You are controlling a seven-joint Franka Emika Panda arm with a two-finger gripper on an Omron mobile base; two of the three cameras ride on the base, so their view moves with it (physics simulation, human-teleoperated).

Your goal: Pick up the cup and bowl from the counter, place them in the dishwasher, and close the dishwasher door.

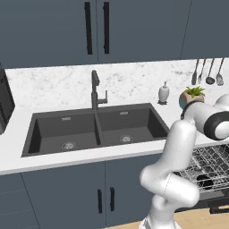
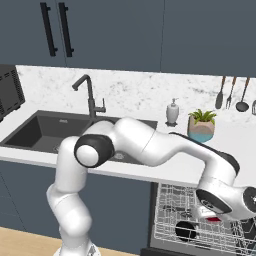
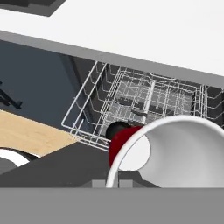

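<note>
Above pulled-out rack (image 2: 200, 220), hand (image 2: 220, 216) grip unclear; bowl (image 2: 185, 231), cup (image 3: 124, 142) below.

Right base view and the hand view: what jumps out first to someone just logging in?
The white arm reaching down over the pulled-out wire rack of the open dishwasher, below the counter. In the hand view the red bowl looms close, its white inside facing the camera, and the dark cup already sits in the rack.

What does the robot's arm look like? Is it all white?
Mostly white. The arm is made of smooth, rounded tube-like pieces joined by dark, nearly black rings at the joints. It looks glossy, like plastic. No cables or writing can be seen on it.
</note>
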